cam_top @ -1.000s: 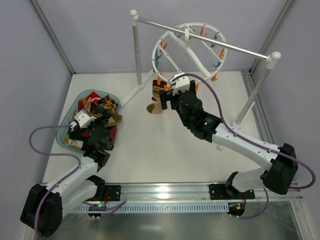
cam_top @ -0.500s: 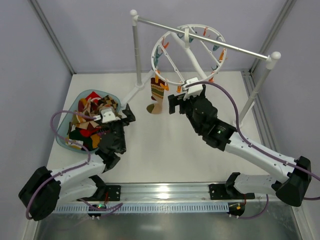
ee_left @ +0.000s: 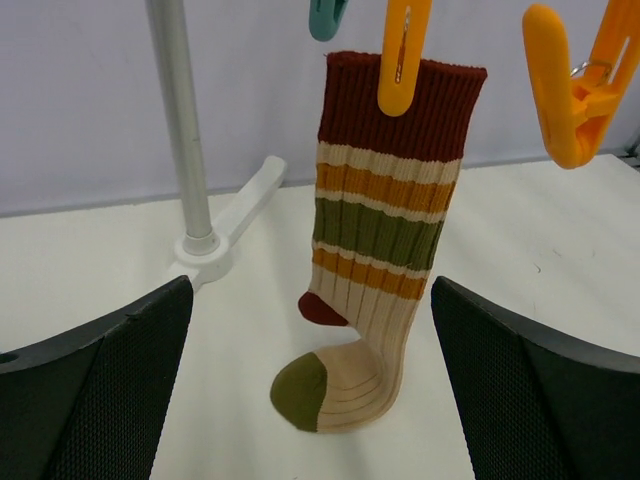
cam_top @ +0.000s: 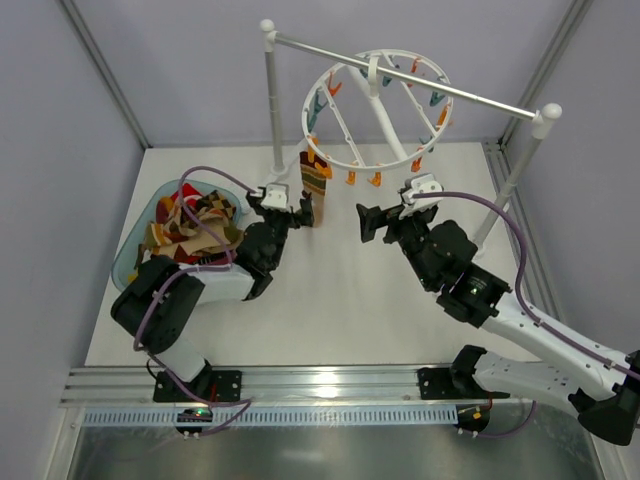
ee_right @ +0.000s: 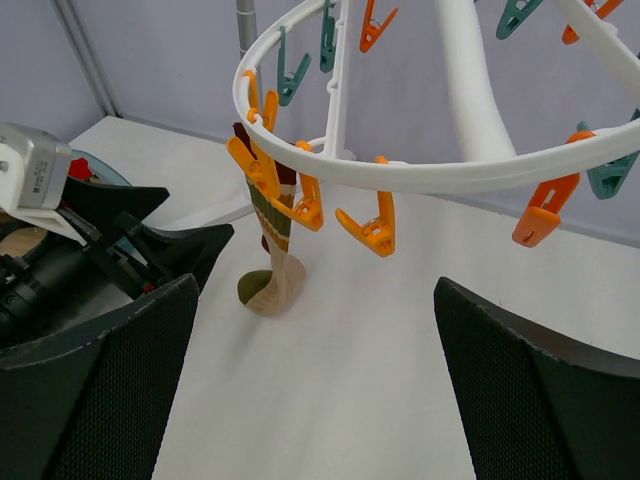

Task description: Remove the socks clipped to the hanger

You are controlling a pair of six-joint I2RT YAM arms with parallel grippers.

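Beneath hanger point(ee_right: 420, 176) rim: striped sock point(ee_left: 385, 220) on orange clip point(ee_left: 400, 50), toe on table point(cam_top: 330, 300). Facing it, left gripper point(cam_top: 283, 203) on folded arm, fingers wide apart, empty. Below ring, right gripper point(cam_top: 366, 222) on outstretched arm, likewise apart. Other socks point(cam_top: 195, 220): bin point(cam_top: 130, 265).

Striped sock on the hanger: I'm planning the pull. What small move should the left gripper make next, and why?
Probably ease the open left gripper forward: the ribbed sock striped red, orange, green and cream hangs from an orange plastic clip, centred ahead of its fingers but not yet between them.
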